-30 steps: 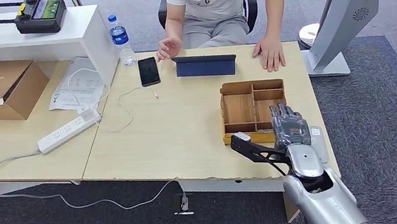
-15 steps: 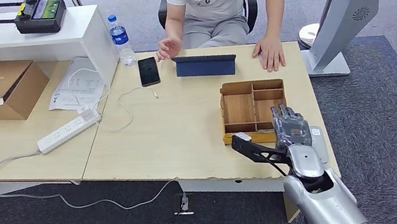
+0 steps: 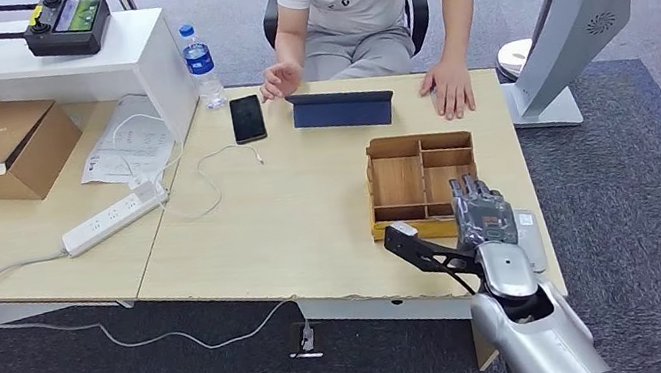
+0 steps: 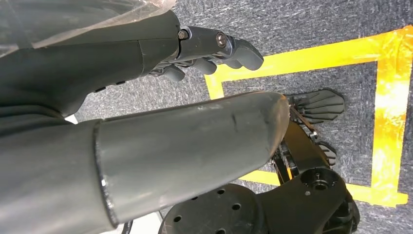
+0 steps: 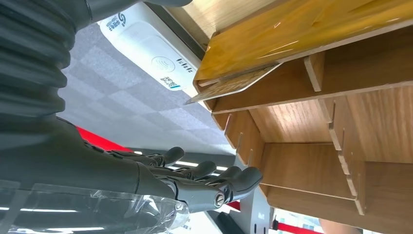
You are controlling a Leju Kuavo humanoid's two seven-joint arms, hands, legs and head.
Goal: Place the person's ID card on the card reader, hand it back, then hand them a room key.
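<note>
My right hand [image 3: 483,212] hovers over the table's front right corner with straight fingers and a spread thumb, holding nothing. It sits just at the near edge of the wooden organiser tray [image 3: 374,191]. In the right wrist view the hand [image 5: 195,180] hangs beside the tray [image 5: 311,29], and a pale card [image 5: 234,84] pokes out of one slot. The white card reader [image 5: 146,53] lies flat next to the tray; a sliver of it [image 3: 531,239] peeks out right of my hand. My left hand [image 4: 214,48] hangs over the floor, empty, fingers loosely bent.
A person sits at the far side with both hands on the table, a dark blue tablet [image 3: 341,109] between them. A black phone [image 3: 247,117], water bottle [image 3: 201,64], power strip [image 3: 114,219] and cables lie to the left. A grey kiosk base [image 3: 547,110] stands right of the table.
</note>
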